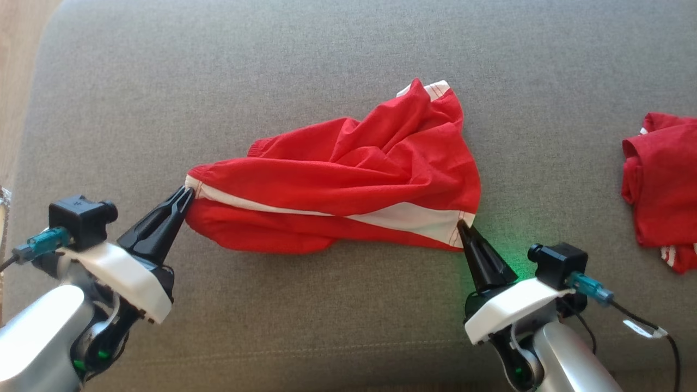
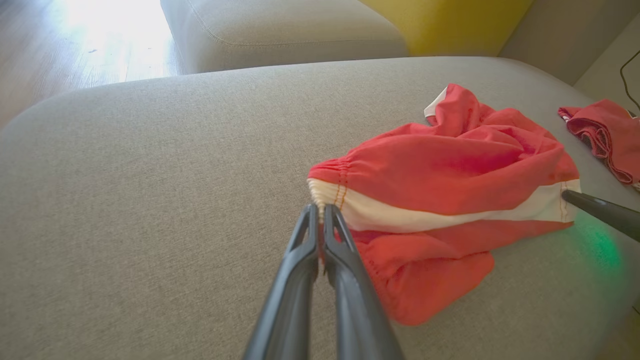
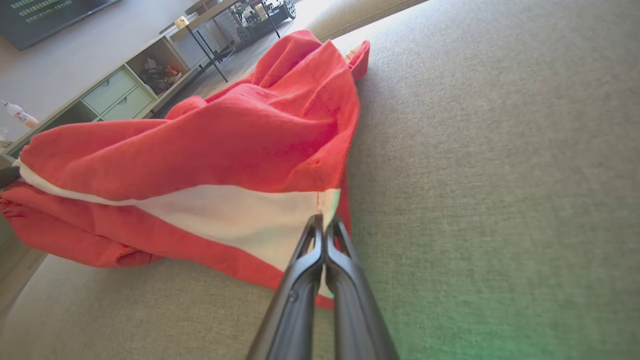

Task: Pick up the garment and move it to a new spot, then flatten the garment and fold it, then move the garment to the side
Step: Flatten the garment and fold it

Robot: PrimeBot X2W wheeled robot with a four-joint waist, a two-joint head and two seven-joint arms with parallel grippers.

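Observation:
The garment (image 1: 348, 179) is a pair of red shorts with a white side stripe, lying crumpled on a grey sofa cushion (image 1: 305, 71). My left gripper (image 1: 187, 191) is shut on the garment's waistband corner at its left end; the left wrist view shows the same pinch on the gathered white edge (image 2: 320, 207) of the garment (image 2: 440, 180). My right gripper (image 1: 462, 223) is shut on the white stripe's corner at the garment's lower right; in the right wrist view the fingertips (image 3: 324, 220) clamp that white cloth of the garment (image 3: 225, 135). The stripe runs between the two grippers.
A second red cloth (image 1: 661, 185) lies at the cushion's right edge, also seen as a red cloth (image 2: 600, 130) in the left wrist view. Wooden floor (image 1: 16, 65) lies beyond the cushion's left side. A shelf unit (image 3: 115, 85) stands in the room behind.

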